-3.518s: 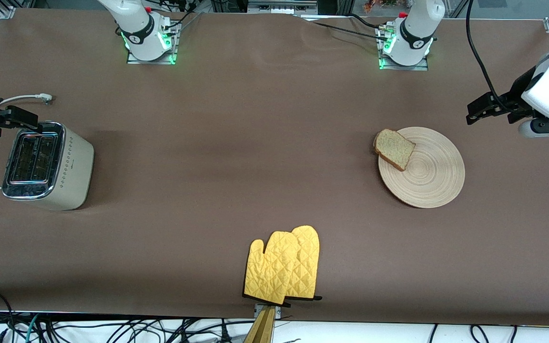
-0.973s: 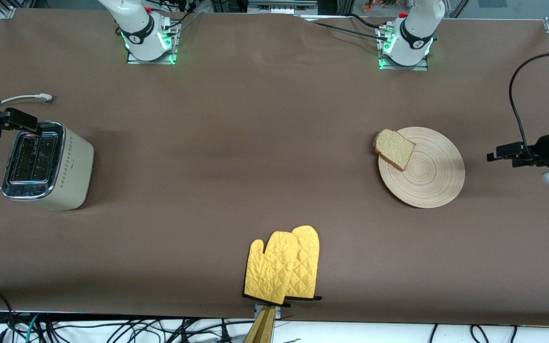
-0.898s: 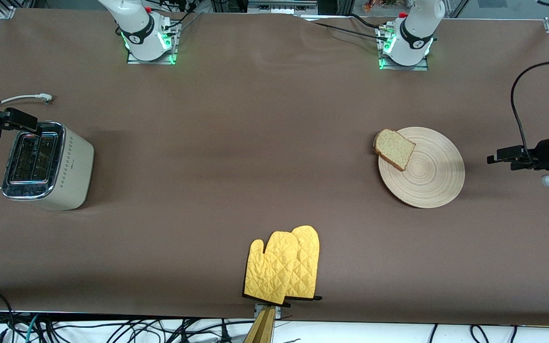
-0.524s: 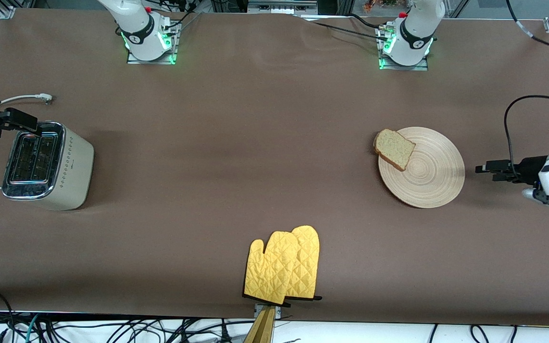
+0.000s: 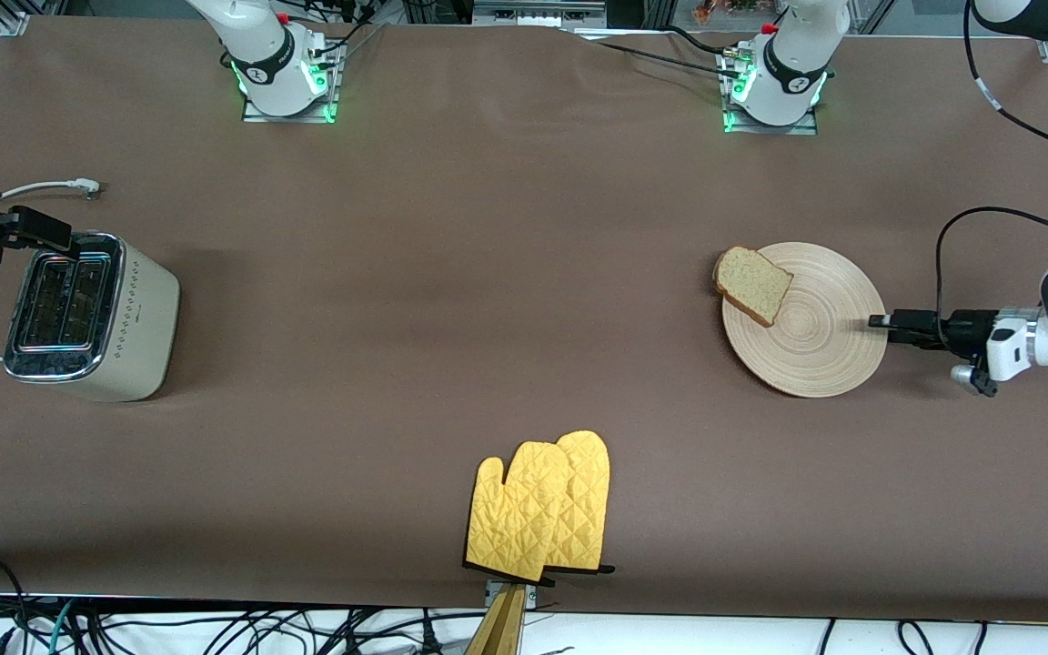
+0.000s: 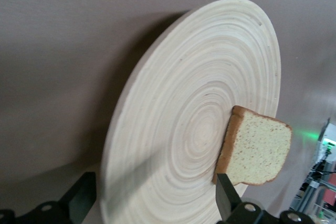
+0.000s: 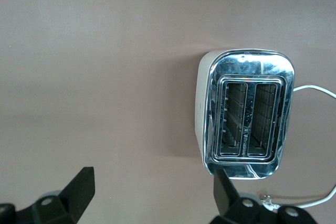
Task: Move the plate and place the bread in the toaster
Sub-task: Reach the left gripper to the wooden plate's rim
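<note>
Your left gripper (image 5: pixel 879 320) has dropped to the plate (image 5: pixel 815 341) rim, open, empty; close next; right gripper (image 5: pixel 33 227) waits open by the toaster (image 5: pixel 137 318)

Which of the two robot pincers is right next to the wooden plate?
The left pincer, open at the round beige wooden plate's rim; the right pincer waits open above the cream toaster.

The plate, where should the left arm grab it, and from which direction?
Best guess: grip the plate by its thin rim at the edge toward the left arm's end of the table, coming in low and level. It is a flat disc lying on the table, and the bread sits on its other edge. The left gripper is already there, jaws open.
</note>
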Available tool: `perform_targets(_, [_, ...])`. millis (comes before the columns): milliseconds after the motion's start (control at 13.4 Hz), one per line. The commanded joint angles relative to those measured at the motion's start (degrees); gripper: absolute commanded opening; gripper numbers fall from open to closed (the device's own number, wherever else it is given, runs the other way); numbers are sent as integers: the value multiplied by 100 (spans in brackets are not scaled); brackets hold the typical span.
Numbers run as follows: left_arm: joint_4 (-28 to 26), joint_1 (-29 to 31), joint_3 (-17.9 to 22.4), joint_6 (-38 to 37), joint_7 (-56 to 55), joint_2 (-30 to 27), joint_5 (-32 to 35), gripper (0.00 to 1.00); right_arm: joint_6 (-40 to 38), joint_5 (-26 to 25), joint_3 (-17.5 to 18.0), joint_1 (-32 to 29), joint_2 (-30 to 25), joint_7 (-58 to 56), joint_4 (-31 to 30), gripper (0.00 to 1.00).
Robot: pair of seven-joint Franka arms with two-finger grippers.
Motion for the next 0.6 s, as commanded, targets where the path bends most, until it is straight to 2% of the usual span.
perform_targets(0, [-23, -8, -11, -102, 135, 120, -176, 100, -30, 97, 9, -32, 34, 42, 113, 100])
perform_targets(225, [-67, -34, -11, -93, 135, 217, -176, 99, -30, 97, 9, -24, 34, 33, 113, 100])
perform_targets(299, [-93, -34, -11, -93, 135, 252, -176, 92, -30, 106, 9, -24, 34, 42, 113, 100])
perform_targets(524, [-198, -43, -3, -84, 73, 331, -228, 48, -30, 97, 1, -32, 43, 42, 122, 100])
